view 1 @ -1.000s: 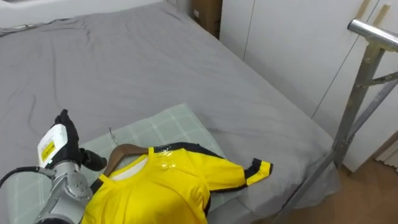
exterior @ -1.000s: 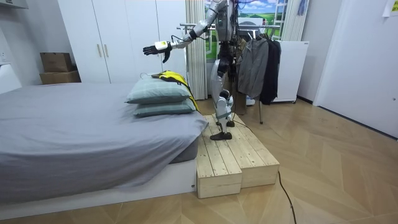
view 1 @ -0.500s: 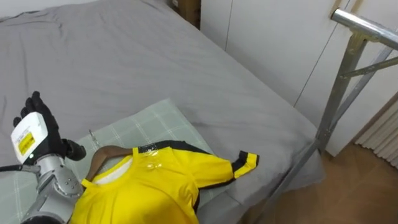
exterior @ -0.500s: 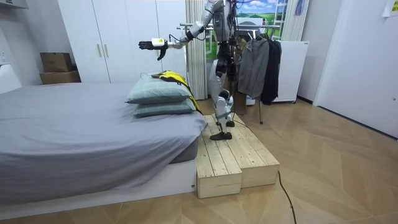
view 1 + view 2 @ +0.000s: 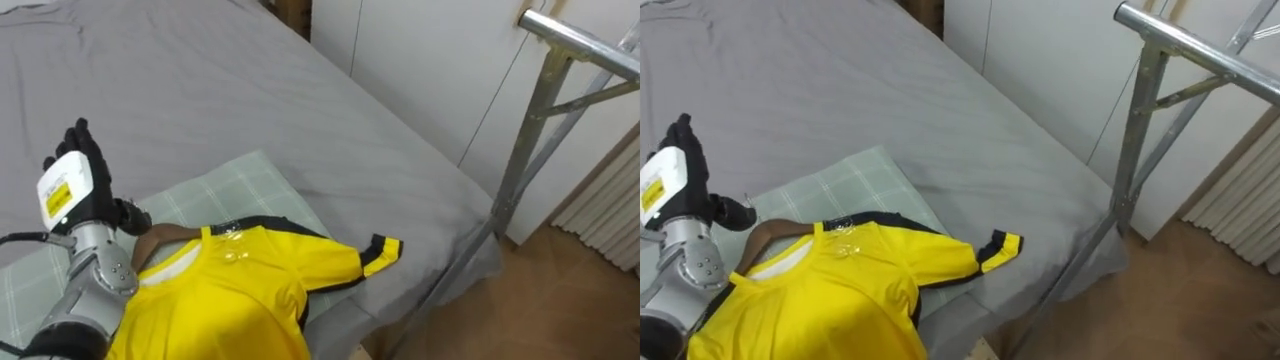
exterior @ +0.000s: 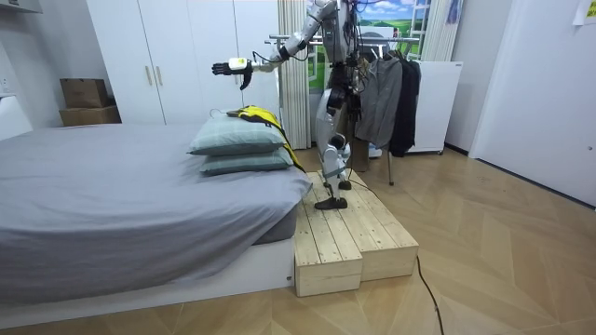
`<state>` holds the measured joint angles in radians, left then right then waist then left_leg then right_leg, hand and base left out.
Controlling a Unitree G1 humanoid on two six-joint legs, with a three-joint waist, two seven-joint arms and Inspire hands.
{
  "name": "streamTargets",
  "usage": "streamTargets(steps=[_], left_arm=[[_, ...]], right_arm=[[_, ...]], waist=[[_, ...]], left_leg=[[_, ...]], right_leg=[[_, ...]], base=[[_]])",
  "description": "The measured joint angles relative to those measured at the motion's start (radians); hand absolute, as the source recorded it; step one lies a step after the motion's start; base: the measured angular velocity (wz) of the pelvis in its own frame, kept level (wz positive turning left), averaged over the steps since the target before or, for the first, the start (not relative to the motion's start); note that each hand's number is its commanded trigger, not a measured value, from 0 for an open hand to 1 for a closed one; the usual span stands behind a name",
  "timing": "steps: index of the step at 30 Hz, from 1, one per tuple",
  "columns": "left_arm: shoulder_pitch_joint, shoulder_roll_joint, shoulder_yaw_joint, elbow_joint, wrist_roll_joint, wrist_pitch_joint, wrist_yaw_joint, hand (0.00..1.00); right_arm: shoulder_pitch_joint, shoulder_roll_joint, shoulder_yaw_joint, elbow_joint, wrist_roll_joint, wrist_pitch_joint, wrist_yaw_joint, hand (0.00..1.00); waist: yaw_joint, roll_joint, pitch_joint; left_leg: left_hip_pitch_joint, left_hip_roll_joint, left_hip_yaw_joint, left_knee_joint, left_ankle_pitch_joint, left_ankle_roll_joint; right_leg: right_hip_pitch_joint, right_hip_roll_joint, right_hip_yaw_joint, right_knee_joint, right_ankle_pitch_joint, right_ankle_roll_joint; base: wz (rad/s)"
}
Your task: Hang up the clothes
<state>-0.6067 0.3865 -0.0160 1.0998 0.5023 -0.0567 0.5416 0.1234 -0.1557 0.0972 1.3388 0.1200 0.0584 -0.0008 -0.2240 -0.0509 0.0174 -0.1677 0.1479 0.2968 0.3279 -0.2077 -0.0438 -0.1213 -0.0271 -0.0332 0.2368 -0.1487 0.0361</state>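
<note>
— How will the yellow shirt handle?
— Soft, light and floppy, we judge. It lies on its wooden hanger atop the green pillow on the bed. We'd take the hanger's bare shoulder (cloth alone would slump).
— And our left hand?
— Fingers spread, raised well above the pillow, off to the hanger's side, holding nothing.
</note>
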Motion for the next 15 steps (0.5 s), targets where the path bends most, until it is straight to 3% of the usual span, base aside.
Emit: streamTargets(steps=[9,15], left_arm=[[-0.012,-0.003,-0.06,0.072,-0.086,0.046,-0.141,0.0],[-0.013,-0.005,-0.061,0.172,-0.239,0.101,-0.218,0.0]], right_arm=[[-0.046,-0.001,-0.001,-0.025,-0.046,0.01,0.003,0.0],[-0.065,-0.002,0.0,-0.041,-0.05,0.028,-0.016,0.0]], waist=[[-0.025,0.006,0.0038],[-0.044,0.012,0.0077]], left_leg=[[-0.068,-0.001,0.0,0.025,0.002,0.003],[-0.089,0.003,0.003,0.048,0.002,0.003]], right_leg=[[-0.068,-0.004,0.0,0.007,0.005,-0.004],[-0.082,-0.005,-0.004,0.01,0.004,-0.004]], base=[[-0.01],[-0.02]])
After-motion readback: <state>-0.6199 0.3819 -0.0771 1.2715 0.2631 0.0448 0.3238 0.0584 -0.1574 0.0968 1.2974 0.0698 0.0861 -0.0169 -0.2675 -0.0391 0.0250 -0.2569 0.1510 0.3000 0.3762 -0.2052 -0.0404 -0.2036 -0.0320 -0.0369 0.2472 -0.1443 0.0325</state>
